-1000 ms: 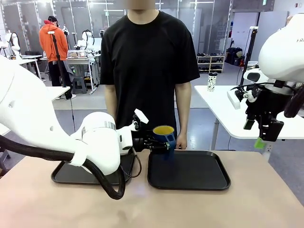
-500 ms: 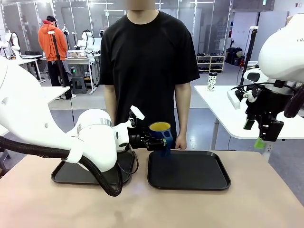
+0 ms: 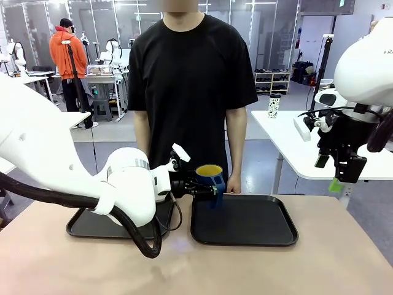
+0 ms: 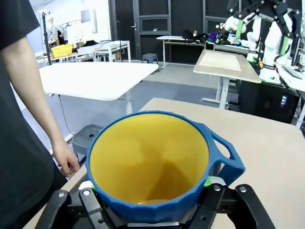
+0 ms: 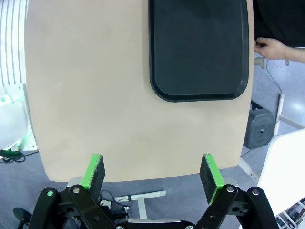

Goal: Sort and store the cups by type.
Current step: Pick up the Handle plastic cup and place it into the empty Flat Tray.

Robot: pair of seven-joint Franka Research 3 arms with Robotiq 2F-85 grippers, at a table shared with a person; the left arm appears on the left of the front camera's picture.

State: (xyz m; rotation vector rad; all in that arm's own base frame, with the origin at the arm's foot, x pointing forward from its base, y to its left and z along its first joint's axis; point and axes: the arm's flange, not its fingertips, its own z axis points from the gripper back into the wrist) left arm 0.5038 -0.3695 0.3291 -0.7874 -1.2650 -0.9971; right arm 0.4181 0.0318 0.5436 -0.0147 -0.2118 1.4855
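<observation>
Jaws of our left gripper (image 4: 152, 200) clamp the blue mug (image 3: 211, 176) upright, above the right tray's (image 3: 270, 232) left side, likely for setting down there. Our right gripper (image 5: 151, 175) hangs open, high over the bench (image 5: 90, 86).

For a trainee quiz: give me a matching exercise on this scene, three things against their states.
Things:
1. blue mug
2. right claw
3. right-hand black tray

States:
A. open, raised beyond the table's edge
B. flat on the table, nothing on it
C. gripped by the left claw, in the air at the tray's left side

Pairs: 1-C, 2-A, 3-B
</observation>
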